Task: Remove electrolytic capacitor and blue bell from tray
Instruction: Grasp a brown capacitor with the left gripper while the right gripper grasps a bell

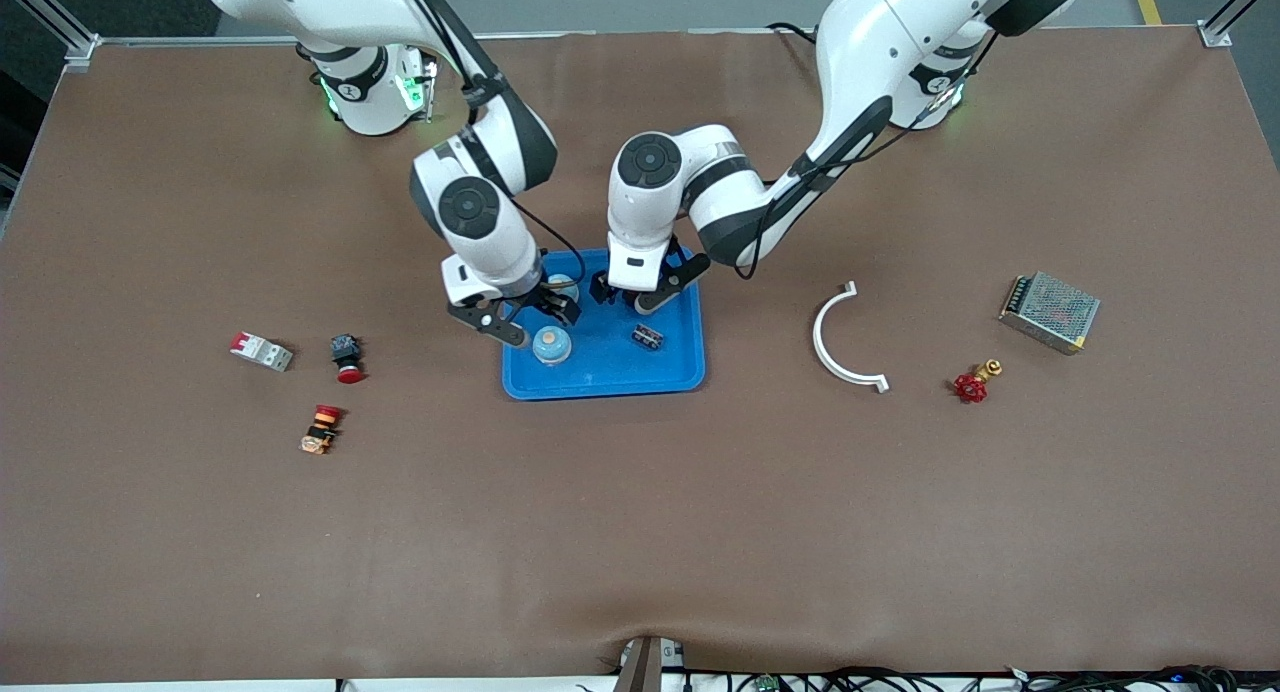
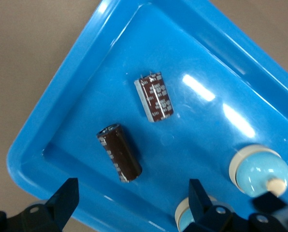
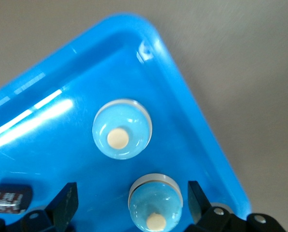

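Over the blue tray (image 1: 600,382), near the middle of the front view, both grippers hang close together. The right gripper (image 1: 528,317), on the arm that comes from the upper left of the frame, is over the tray's end toward the right arm; its fingers (image 3: 64,205) stand spread apart with nothing between them. Below it in the right wrist view lie two light-blue bells: one bell (image 3: 122,129) sits mid-frame, dome up with a cream button on top, and a second bell (image 3: 155,202) lies close beside it, near the tray's rim and between the open fingers.

The left gripper (image 1: 640,294), on the arm from the upper right of the frame, is over the tray's farther part, its fingers (image 2: 62,203) likewise spread wide and holding nothing. Its wrist view shows two capacitors lying on their sides on the tray floor: a dark brown capacitor (image 2: 119,152) and, slightly apart from it, a printed capacitor (image 2: 154,96) with its leads seemingly pointing toward the tray's edge.

Outward on the brown table (image 1: 640,532), toward the right arm's end, lie a small breaker (image 1: 261,351) and two push buttons (image 1: 347,358) (image 1: 321,429). Toward the left arm's end lie a white curved bracket (image 1: 838,337), a red valve (image 1: 974,382) and a metal power supply (image 1: 1050,312).
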You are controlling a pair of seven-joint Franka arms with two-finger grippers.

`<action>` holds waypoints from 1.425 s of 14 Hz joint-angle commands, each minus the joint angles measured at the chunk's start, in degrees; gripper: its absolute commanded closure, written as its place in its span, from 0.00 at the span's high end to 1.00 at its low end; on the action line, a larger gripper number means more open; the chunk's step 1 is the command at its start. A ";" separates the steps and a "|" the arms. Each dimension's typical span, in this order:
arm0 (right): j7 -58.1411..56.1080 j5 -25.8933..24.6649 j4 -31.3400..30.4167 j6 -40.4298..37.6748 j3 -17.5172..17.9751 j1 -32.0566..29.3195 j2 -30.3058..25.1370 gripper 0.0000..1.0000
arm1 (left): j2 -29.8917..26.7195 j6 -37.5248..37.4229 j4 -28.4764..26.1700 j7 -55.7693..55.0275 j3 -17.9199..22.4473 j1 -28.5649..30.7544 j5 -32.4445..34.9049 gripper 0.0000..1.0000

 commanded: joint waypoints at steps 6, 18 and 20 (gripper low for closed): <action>0.78 0.87 -0.89 4.02 -0.54 1.85 4.45 1.00 | 3.16 0.34 1.27 -11.01 6.03 -5.62 1.34 0.98; 2.63 1.75 -3.18 4.20 -0.54 4.31 4.45 1.00 | 2.91 -2.02 1.10 -9.63 6.48 -4.93 1.51 0.00; 2.63 3.49 -3.09 4.20 -0.54 4.31 4.45 1.00 | -0.16 -7.63 1.27 -6.55 6.22 -3.35 1.43 0.00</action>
